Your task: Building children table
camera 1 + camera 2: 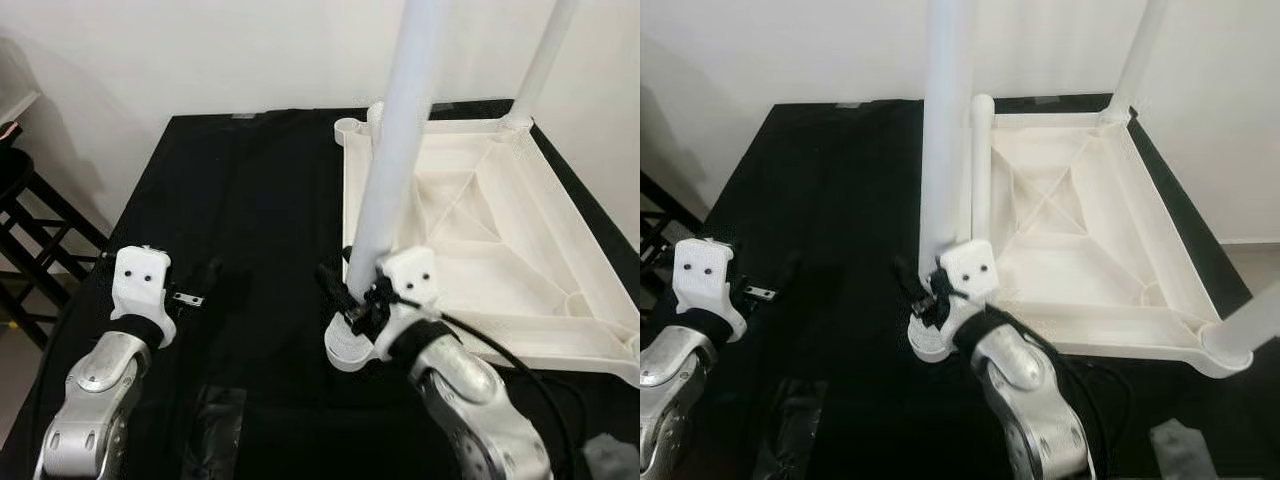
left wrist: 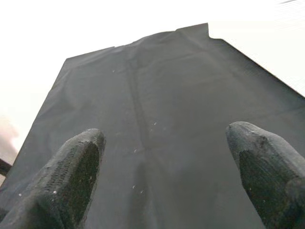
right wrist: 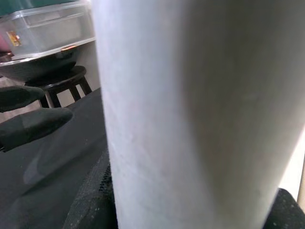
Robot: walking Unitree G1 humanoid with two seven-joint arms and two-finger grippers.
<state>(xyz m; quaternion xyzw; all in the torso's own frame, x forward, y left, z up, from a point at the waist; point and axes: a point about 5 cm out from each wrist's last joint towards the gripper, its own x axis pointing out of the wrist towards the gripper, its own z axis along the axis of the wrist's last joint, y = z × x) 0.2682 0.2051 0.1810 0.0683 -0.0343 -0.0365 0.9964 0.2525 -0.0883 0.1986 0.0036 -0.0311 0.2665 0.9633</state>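
Head views: black-covered desk [image 1: 260, 200] fills the frame; white plastic tabletop [image 1: 480, 240] lies upside down on its right half, ribs up

Legs counted across both eye views: four. One white leg [image 1: 400, 150] rises near centre, its foot by the tabletop's near-left corner, right pincer [image 1: 352, 300] clenched around its base. A second stands in the far-right corner socket [image 1: 540, 60]. The right eye view adds a leg [image 1: 982, 170] lying flat just behind the held one, and a fourth at lower right [image 1: 1250, 330] on the near-right corner

Left pincer [image 1: 195, 290] hovers over bare black cloth at lower left, grasping nothing. Its wrist view: two black fingertips [image 2: 71, 176] spread wide apart, only cloth between them

Right wrist view: the held leg [image 3: 190, 114] very close, taking most of the frame; at upper left a dark stool [image 3: 62, 86] carrying a clear lidded container [image 3: 47, 24], which the head views do not give. The left eye view has dark furniture [image 1: 30, 220] at the left edge beside the desk

Arms: two, silver
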